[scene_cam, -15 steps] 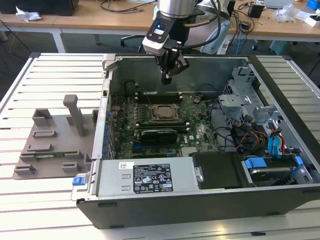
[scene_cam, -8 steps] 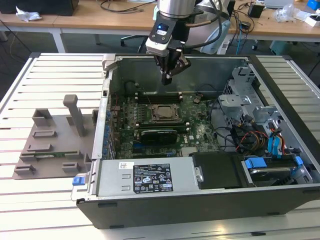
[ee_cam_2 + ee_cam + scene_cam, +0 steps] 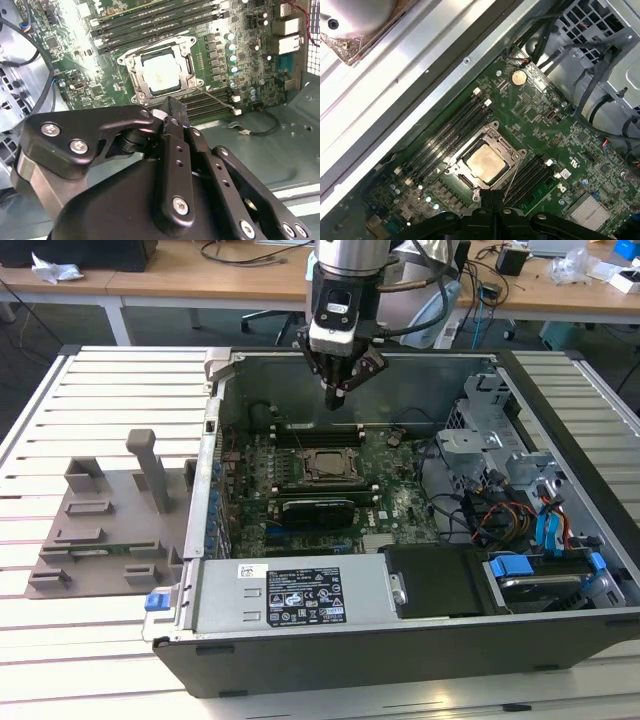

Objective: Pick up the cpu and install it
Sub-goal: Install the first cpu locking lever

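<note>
The cpu [image 3: 325, 465] is a silvery square chip lying flat in the metal-framed socket at the middle of the green motherboard [image 3: 395, 495], inside the open computer case. In both wrist views the cpu [image 3: 162, 75] [image 3: 484, 162] sits seated in that socket frame. My gripper [image 3: 336, 396] hangs above the far part of the board, beyond the socket and clear of the chip. Its black fingers [image 3: 172, 117] [image 3: 487, 200] are pressed together with nothing between them.
A grey plastic tray with upright posts [image 3: 110, 530] lies outside the case at the exterior view's left. A long black expansion card [image 3: 318, 508] sits just in front of the socket. Memory slots flank it. The drive cage and cables [image 3: 510, 500] fill the exterior view's right.
</note>
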